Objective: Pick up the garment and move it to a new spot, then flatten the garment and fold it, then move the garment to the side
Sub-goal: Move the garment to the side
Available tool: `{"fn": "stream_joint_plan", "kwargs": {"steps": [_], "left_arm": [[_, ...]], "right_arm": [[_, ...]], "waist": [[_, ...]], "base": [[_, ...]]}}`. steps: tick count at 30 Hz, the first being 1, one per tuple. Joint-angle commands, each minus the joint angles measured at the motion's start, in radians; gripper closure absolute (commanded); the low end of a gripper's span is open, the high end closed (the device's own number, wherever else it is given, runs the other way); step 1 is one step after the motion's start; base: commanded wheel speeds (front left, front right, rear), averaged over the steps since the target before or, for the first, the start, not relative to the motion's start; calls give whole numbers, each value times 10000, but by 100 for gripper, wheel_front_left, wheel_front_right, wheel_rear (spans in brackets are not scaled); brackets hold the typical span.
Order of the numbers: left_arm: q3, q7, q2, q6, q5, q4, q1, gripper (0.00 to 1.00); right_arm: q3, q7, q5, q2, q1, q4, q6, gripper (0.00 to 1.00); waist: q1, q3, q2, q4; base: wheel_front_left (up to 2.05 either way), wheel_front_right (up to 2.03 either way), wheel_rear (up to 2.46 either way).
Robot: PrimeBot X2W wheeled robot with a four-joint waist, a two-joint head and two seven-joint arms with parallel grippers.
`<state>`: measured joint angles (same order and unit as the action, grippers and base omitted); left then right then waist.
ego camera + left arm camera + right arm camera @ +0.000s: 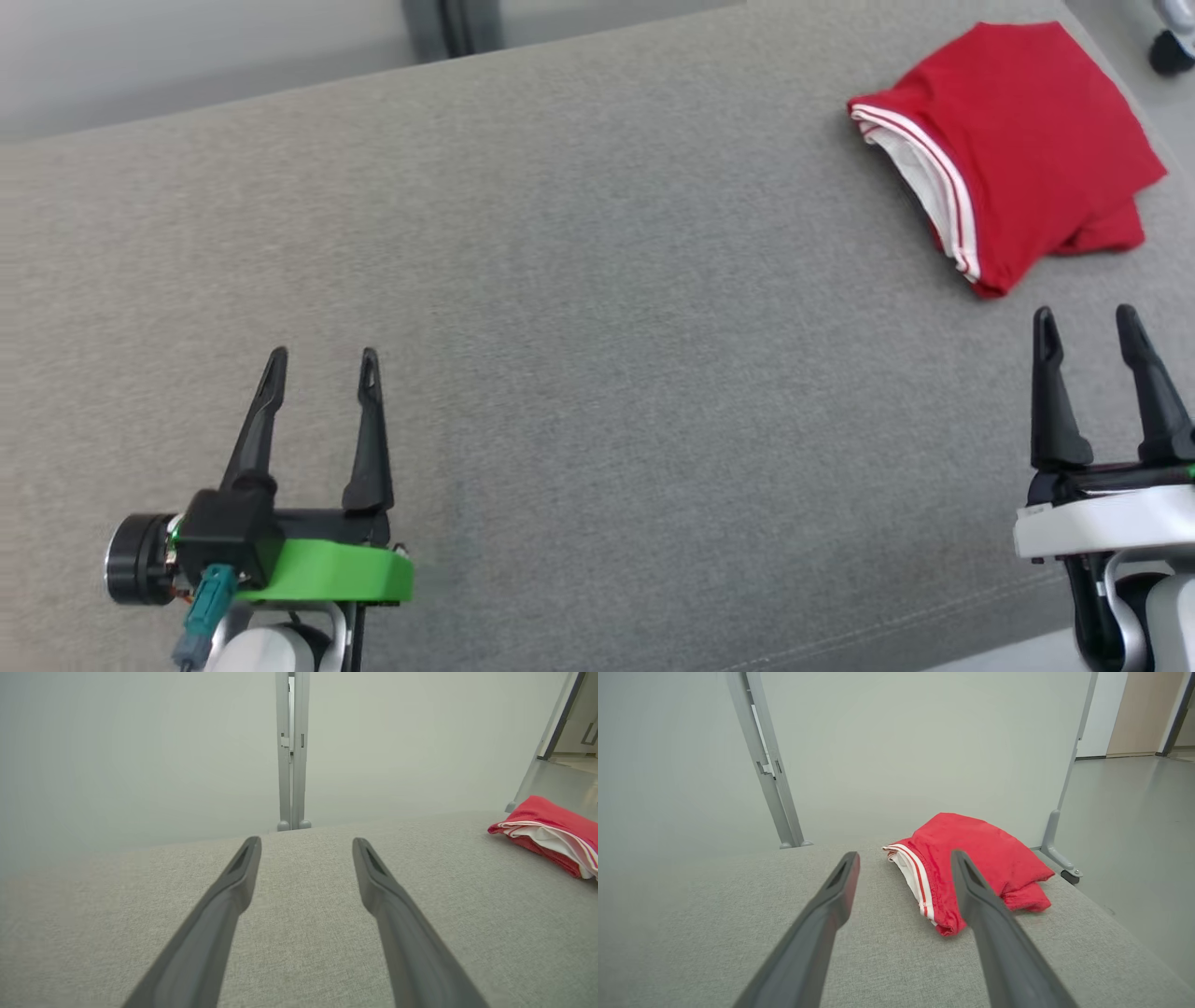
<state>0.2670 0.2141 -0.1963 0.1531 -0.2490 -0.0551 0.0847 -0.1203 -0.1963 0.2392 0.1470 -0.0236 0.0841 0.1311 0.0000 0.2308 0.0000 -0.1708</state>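
The garment (1027,131) is red with white stripes along one edge and a white inner layer. It lies folded into a compact bundle at the far right of the grey fabric surface (597,355). The left wrist view catches the garment (551,830) at its right edge, and the right wrist view has the garment (971,868) just ahead. My right gripper (1088,322) stands open a short way in front of the bundle, apart from it, nothing between its fingers. Open and empty as well, my left gripper (322,359) sits at the lower left, far from the garment.
A pale partition wall on grey metal posts (770,770) runs behind the surface. A post foot with a caster (1069,870) stands on the floor (1134,835) to the right, past the surface's right edge. The surface's near edge (980,644) shows at lower right.
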Motion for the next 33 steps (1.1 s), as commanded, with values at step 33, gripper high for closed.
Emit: {"fn": "stream_joint_plan", "kwargs": {"steps": [33], "left_arm": [[-221,464,-258,-291,-619,1889,-1735,0]], "right_arm": [[358,1556,-526,-603,2793,1291,-6,0]], "waist": [[0,-2583,0,1824]], "base": [[0,0,0]]}}
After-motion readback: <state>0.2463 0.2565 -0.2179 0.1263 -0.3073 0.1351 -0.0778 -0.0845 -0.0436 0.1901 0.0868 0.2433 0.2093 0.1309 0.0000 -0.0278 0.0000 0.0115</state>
